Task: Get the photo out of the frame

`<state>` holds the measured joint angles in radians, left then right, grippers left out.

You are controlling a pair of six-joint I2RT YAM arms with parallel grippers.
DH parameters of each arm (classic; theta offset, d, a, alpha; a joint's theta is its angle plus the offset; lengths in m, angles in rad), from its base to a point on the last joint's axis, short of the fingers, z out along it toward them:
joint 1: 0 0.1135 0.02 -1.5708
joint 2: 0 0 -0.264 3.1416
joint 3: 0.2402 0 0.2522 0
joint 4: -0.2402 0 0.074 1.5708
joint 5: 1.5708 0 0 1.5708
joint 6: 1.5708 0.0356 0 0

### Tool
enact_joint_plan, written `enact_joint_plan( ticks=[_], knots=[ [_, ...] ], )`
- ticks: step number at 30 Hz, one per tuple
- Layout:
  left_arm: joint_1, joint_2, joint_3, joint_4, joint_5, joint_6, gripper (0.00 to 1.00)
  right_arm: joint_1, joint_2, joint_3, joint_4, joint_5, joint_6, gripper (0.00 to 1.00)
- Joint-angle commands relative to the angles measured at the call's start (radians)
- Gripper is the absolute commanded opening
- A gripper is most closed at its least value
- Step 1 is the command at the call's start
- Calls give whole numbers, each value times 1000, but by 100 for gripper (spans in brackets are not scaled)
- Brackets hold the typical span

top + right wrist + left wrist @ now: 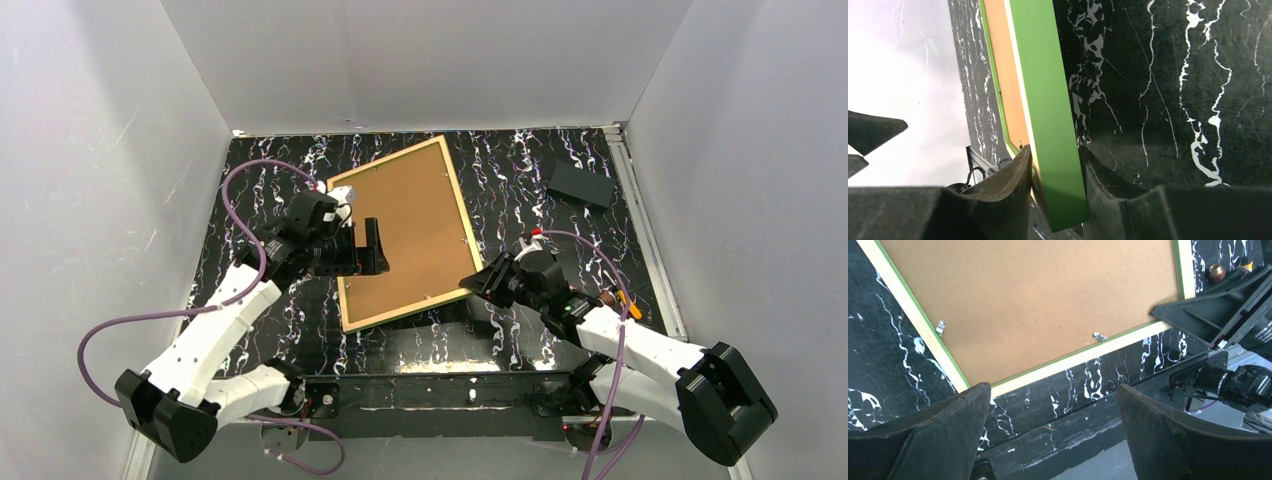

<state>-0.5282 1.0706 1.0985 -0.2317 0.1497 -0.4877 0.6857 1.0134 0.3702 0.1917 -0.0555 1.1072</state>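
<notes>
The frame (pixel 461 203), with its green and pale border, lies face down in the middle of the black marbled table. The brown backing panel (pixel 405 230) fills it, so the photo is hidden. My right gripper (pixel 480 278) is shut on the frame's near right corner. In the right wrist view its jaws (pixel 1055 170) clamp the green edge (pixel 1048 100). My left gripper (pixel 368 250) is open and empty over the frame's left side. In the left wrist view it (pixel 1054 405) hangs above the near edge (pixel 1073 360), with the backing (pixel 1038 300) beyond.
Small metal clips (pixel 940 327) (pixel 1099 336) sit on the frame's inner edge over the backing. A dark grey block (pixel 580 183) lies at the back right. White walls enclose the table on three sides. A metal rail (pixel 645 225) runs along its right edge.
</notes>
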Motion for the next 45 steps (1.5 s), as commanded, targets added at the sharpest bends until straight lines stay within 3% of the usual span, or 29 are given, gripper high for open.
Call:
enact_joint_plan(
  ticks=[1, 12, 15, 16, 17, 27, 31, 39, 41, 45],
  knots=[
    [40, 26, 17, 0, 34, 59, 98, 12, 59, -45, -167, 87, -145, 38],
    [46, 30, -13, 42, -7, 164, 98, 14, 70, -31, -316, 165, -99, 57],
    [46, 15, -46, 49, -4, 183, 98, 14, 53, 21, -443, 208, -80, 63],
    [44, 11, -55, 48, -5, 190, 98, 14, 51, 42, -490, 225, -79, 75],
    [37, 9, -60, 42, -10, 198, 98, 14, 49, 67, -543, 237, -75, 77],
    [-22, 3, -61, 33, -21, 242, 98, -28, -44, 298, -1021, 500, 3, 85],
    [-40, 17, -21, 44, 29, 180, 98, -191, -87, 370, -1136, 573, -53, 87],
    [-61, 111, 137, 37, 176, 143, 98, -807, -108, 453, -1021, 389, -394, 86],
    [-61, 125, 130, 29, 185, 149, 98, -948, -76, 454, -1014, 332, -381, 86],
    [-91, 123, 76, 15, 166, 179, 98, -1127, -5, 463, -1086, 386, -222, 93]
  ],
)
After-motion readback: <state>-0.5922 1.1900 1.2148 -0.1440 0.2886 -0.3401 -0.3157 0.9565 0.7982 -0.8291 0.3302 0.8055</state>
